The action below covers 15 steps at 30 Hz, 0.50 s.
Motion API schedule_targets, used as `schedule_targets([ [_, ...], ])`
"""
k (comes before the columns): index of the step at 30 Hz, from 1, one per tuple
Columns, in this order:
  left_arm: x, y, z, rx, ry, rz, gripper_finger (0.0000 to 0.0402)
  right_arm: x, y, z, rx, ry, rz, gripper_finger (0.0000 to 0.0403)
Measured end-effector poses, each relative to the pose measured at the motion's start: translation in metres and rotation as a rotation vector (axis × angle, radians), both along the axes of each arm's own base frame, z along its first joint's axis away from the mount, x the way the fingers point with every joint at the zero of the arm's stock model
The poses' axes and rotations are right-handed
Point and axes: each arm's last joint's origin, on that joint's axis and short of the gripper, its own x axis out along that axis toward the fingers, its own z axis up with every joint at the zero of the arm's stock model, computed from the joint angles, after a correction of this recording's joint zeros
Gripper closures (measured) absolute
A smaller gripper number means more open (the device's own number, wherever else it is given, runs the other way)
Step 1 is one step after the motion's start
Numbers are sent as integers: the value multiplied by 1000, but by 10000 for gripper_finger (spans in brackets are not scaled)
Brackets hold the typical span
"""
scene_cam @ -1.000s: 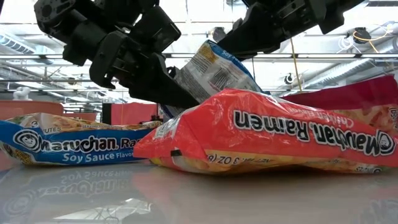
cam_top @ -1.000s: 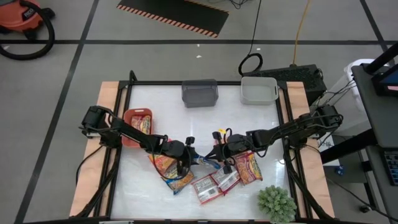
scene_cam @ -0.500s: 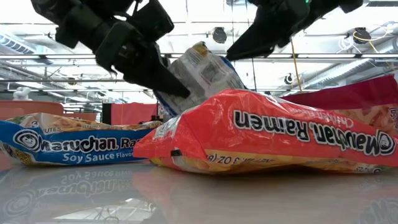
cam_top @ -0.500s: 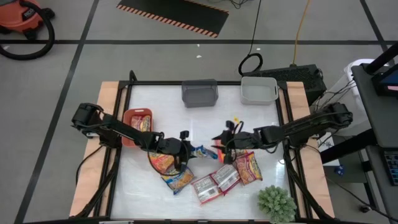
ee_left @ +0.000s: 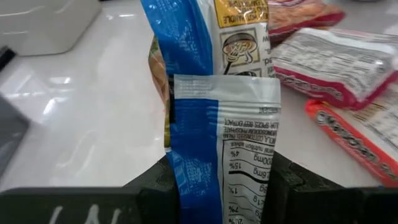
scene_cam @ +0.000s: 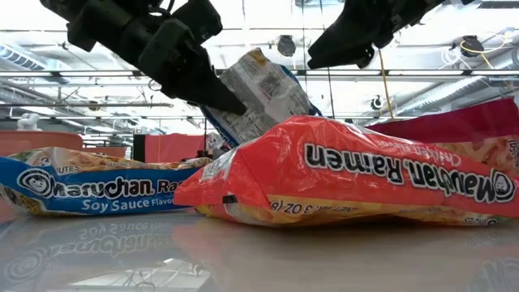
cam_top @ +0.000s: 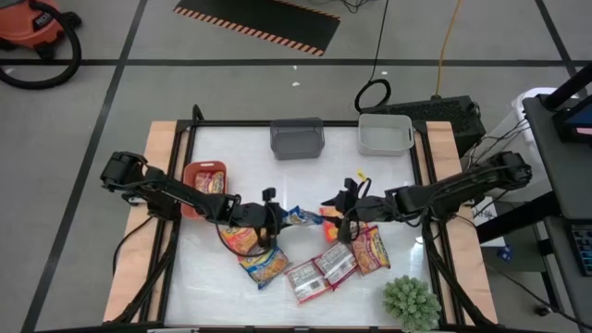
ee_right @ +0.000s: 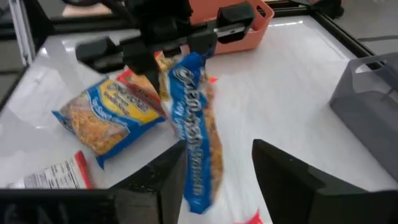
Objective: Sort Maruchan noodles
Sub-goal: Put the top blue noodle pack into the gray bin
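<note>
A blue-trimmed Maruchan noodles packet hangs mid-table with my left gripper shut on it. My right gripper stands open just to its right. The packet's free end shows ahead of the open fingers, and the low view shows the right gripper apart from it. Several other packets lie flat near the front, among them a blue one and a red one. Another packet lies in the red bin. My left gripper pinches one short end of the blue packet between its two fingers, slanting down from the table's left. The packet buckles between the fingers there. It reaches on away from the fingers toward the table's right, tilted, with its free end off the table.
A grey bin and a white bin stand at the far edge. A small green plant sits at the near right corner. In the low view a red packet and a blue one lie close in front.
My right gripper has opened, let go of the blue packet and drawn back toward the table's right edge. My left gripper has kept hold of the packet and carried it a little up and toward the far edge.
</note>
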Motion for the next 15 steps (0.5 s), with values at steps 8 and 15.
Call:
schedule_targets([
  [8, 1, 1, 2, 11, -23, 40, 273, 12, 4, -15, 1, 13, 2, 185],
  [15, 1, 1, 2, 10, -29, 40, 273, 19, 5, -17, -36, -21, 26, 143],
])
